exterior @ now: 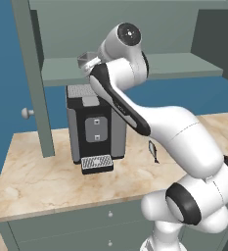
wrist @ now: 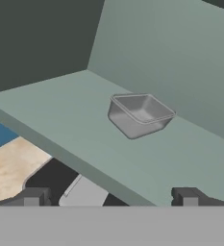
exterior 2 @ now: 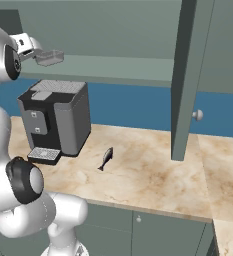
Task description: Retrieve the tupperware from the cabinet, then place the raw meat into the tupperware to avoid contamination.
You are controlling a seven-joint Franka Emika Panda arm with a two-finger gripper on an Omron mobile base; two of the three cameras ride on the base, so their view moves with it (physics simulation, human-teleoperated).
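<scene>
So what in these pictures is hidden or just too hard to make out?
- Small grey translucent rectangular tupperware: in the left base view the white arm covers most of it on the grey-green cabinet shelf.
- Tiny dark grey fish: clear of the arm in the left base view, but too small for detail.
- Two-finger gripper: the bottom edge of the hand view cuts off part of its body.
- Black coffee machine: the shelf hides most of it in the hand view.
</scene>
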